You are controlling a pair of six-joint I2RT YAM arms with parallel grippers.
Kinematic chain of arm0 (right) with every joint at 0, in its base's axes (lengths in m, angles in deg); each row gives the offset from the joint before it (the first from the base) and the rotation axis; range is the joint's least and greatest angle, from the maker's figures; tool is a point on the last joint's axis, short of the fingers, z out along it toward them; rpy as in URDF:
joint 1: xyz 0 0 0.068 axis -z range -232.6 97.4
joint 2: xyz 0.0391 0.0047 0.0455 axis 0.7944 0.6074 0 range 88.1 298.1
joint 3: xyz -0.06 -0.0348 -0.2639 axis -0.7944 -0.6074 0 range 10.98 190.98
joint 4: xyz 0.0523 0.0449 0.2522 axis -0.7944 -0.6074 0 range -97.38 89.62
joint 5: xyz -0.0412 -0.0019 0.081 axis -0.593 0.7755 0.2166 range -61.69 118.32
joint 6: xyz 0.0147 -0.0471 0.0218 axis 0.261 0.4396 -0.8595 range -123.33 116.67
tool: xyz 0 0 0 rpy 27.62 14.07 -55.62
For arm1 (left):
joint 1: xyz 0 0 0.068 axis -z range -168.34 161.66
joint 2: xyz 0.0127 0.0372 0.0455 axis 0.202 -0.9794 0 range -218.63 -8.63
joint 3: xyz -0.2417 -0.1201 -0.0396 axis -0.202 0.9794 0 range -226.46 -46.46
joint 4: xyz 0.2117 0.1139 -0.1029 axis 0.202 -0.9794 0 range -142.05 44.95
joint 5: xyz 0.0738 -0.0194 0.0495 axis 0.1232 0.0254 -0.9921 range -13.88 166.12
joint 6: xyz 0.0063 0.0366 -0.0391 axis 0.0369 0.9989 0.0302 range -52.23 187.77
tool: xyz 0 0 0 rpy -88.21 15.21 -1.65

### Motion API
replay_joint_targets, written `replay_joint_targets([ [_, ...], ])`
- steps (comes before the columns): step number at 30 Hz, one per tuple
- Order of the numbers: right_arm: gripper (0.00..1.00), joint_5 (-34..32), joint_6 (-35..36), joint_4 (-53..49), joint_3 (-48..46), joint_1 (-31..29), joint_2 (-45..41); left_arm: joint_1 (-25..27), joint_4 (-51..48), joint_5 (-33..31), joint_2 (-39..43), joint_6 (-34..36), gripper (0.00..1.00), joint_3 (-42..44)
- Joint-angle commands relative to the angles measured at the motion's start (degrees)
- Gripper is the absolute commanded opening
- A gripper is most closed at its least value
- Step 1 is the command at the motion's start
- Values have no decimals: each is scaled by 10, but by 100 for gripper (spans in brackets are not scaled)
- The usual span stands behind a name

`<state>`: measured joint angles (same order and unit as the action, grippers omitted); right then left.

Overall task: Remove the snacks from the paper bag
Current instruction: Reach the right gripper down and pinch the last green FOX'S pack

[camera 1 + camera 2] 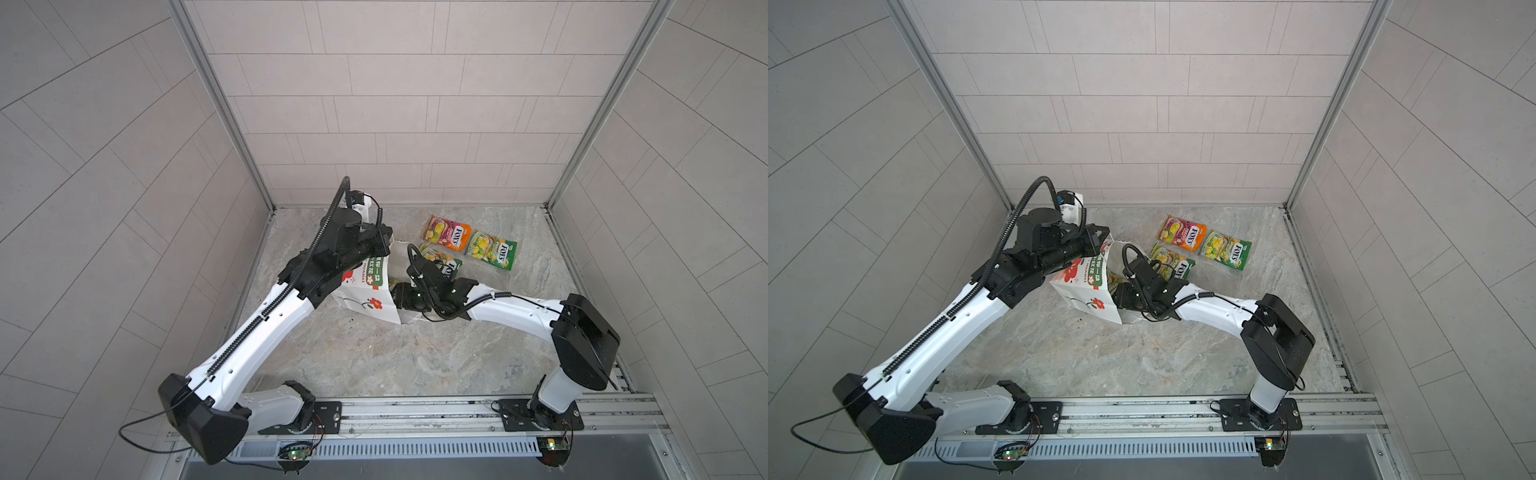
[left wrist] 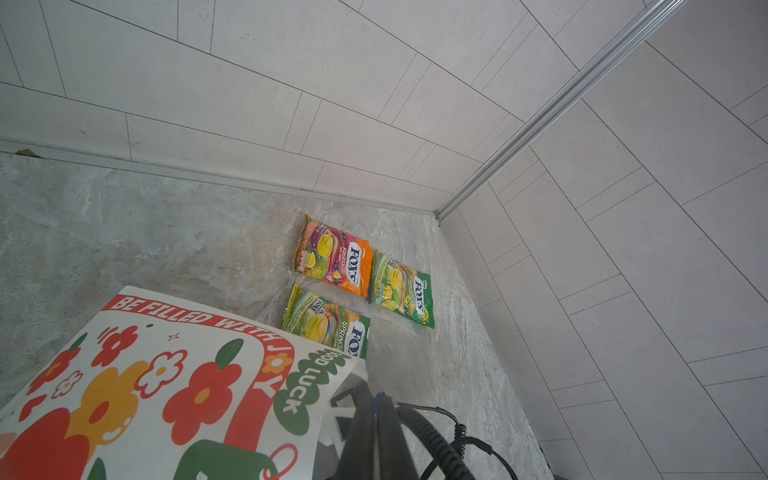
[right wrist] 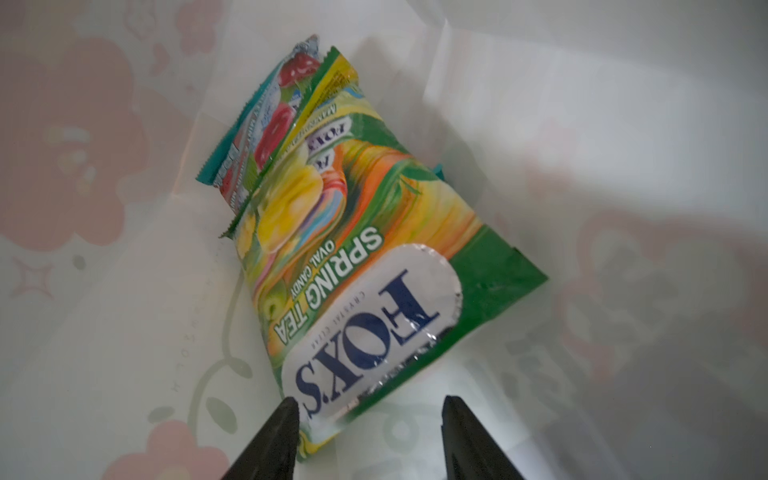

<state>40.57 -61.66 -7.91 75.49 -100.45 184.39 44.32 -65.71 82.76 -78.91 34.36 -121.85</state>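
The white paper bag (image 1: 365, 297) (image 1: 1088, 293) lies on its side, mouth facing right. My left gripper (image 2: 376, 397) is shut on the bag's upper rim beside the flowered side (image 2: 145, 374). My right gripper (image 3: 370, 405) is inside the bag, open. A green-and-yellow snack (image 3: 365, 270) lies just ahead of it, one corner touching a fingertip (image 3: 286, 409). A teal-and-red snack (image 3: 257, 137) sticks out from under that one. Outside on the table lie an orange snack (image 1: 446, 232) (image 2: 332, 259), a green one (image 1: 492, 249) (image 2: 401, 289) and another green one (image 1: 442, 262) (image 2: 326, 324), partly behind my right wrist.
Tiled walls close in the marble table (image 1: 395, 357) at the back and both sides. A metal rail (image 1: 415, 411) with both arm bases runs along the front edge. A black coiled cable (image 2: 432, 436) hangs beside my left gripper.
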Motion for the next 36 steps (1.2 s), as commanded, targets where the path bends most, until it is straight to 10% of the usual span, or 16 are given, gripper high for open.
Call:
replay_joint_targets([
  [1, 57, -24, -50, 28, 9, 1, 14, 0, 13, 8, 9, 8, 0, 1],
  [19, 55, -85, -118, 48, 24, 9, 63, 1, 5, 11, 14, 12, 0, 2],
  [27, 9, -98, -85, 61, 14, 14, 40, 1, -5, 4, 23, 20, 0, 5],
  [36, 0, -114, -12, 25, 4, 16, -26, 1, -21, -13, 29, 33, 0, 14],
])
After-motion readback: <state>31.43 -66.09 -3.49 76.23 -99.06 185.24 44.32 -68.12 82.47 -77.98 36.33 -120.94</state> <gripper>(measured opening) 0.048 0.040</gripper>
